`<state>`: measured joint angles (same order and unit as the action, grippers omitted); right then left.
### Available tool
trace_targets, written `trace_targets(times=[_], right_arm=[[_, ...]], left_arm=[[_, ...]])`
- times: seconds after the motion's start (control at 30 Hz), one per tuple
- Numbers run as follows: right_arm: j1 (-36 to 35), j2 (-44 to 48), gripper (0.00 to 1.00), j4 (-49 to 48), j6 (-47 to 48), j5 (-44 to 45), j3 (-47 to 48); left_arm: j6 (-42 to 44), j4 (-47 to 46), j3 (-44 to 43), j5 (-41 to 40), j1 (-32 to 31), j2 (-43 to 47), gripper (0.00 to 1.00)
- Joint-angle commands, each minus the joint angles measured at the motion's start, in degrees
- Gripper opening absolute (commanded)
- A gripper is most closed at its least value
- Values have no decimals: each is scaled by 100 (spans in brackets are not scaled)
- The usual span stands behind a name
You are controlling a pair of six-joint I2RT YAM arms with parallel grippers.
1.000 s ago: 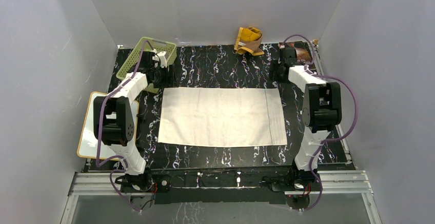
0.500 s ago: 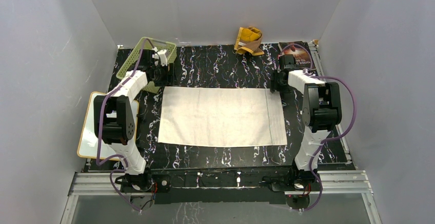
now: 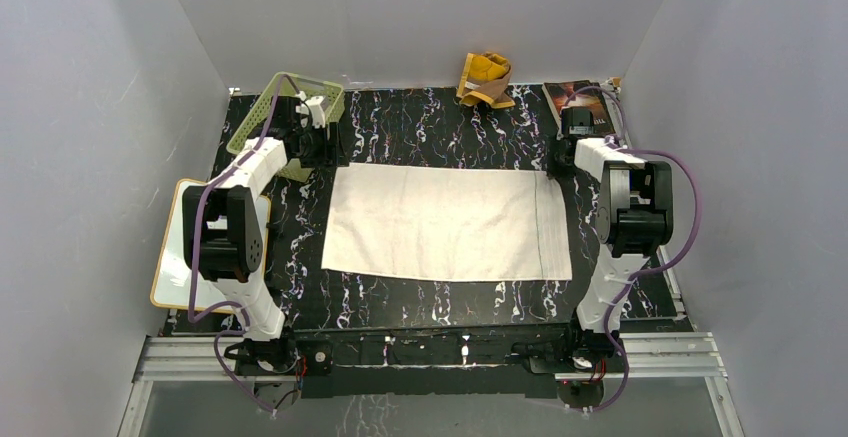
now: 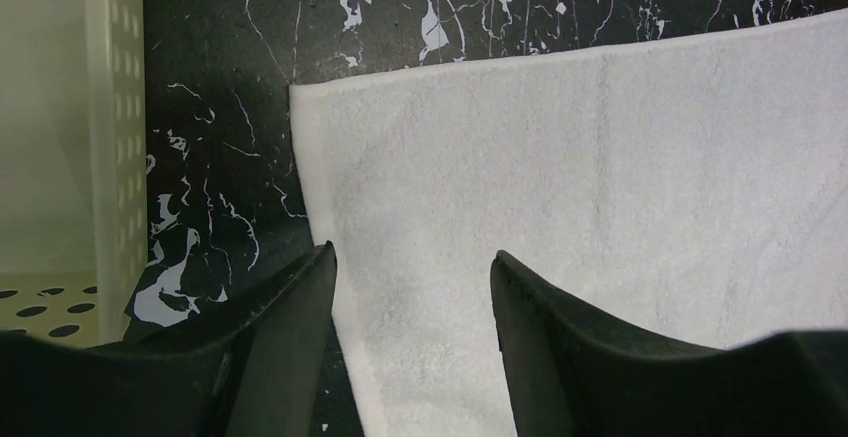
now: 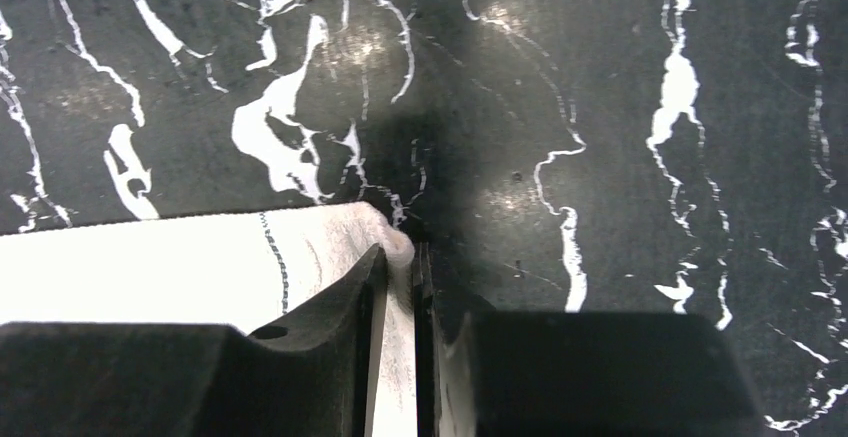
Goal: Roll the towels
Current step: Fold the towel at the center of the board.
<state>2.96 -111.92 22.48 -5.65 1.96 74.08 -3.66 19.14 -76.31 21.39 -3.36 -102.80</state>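
A long cream-white towel (image 3: 445,222) lies flat across the black marbled table (image 3: 420,122). My right gripper (image 3: 557,162) is shut on its far right corner (image 5: 385,242), the cloth pinched between the two black fingers. My left gripper (image 3: 325,147) stands open over the towel's far left corner (image 4: 420,217), one finger (image 4: 290,327) off the cloth's edge, the other finger (image 4: 560,347) over the cloth, nothing held. A crumpled mustard-yellow and tan towel (image 3: 486,79) lies against the back wall.
A green perforated basket (image 3: 262,112) stands at the back left beside my left gripper and shows at the left of the left wrist view as a pale basket wall (image 4: 110,107). A dark-covered book (image 3: 578,97) lies at the back right. A white board (image 3: 172,257) rests at the left edge.
My right gripper moved onto the towel's far right corner and closed on it. The whole towel slid a little to the right. The left arm stayed put.
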Motion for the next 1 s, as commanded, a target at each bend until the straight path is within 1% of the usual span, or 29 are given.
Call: trace_targets(times=[0.0,0.1,0.23,0.43,0.57,0.73,0.8,0.97], right_arm=[[96,165,10,77,-85,484,-11],[114,205,0,90,-86,577,86],[115,157,0,145,-116,403,257],[114,210,0,166,-34,312,259],[117,350,0,90,-115,56,124],[117,493,0,24,-122,20,-49],[114,537,0,34,-121,50,-36],[112,612,0,62,-162,-23,13]], left_arm=[[47,-203,-187,29,79,-134,57],[129,-406,-291,92,79,-395,58],[172,-584,-619,191,78,-935,57],[54,-828,-1035,-128,67,-1564,56],[71,-1142,-963,-522,-21,-1728,55],[513,-1199,-775,-1467,-370,-1802,52],[630,-1246,-622,-1720,-496,-1785,51],[767,-1345,-207,-1915,-616,-1711,49]])
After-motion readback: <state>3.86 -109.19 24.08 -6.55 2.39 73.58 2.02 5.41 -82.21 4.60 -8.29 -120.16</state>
